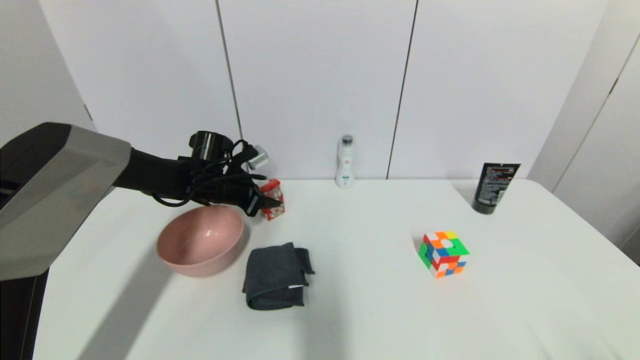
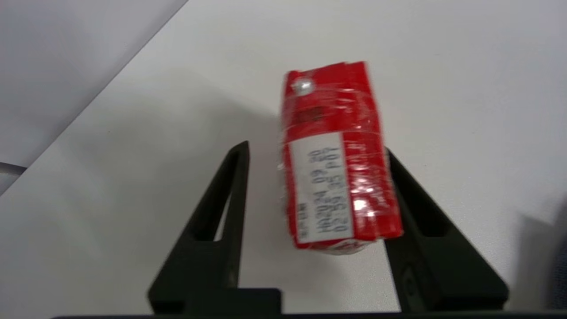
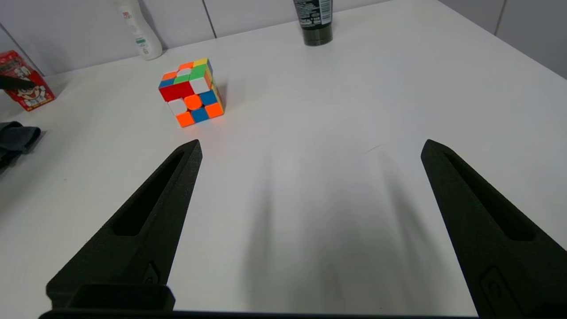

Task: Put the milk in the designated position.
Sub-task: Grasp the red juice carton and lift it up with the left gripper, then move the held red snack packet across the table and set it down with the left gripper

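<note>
Left pincer [image 2: 316, 153] spread around the milk [image 2: 336, 159] on the table [image 1: 360, 300], one finger seemingly touching; right pincer [image 3: 310, 146] open, parked.

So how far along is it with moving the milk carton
Done: the left pincer has reached the milk behind the pink bowl, with one finger on each side of it. In hand: the grasp; one finger looks against the carton, a gap shows at the other, so it is not clamped. Left: closing, lifting and placing the milk. The right pincer hangs open over bare table.
</note>
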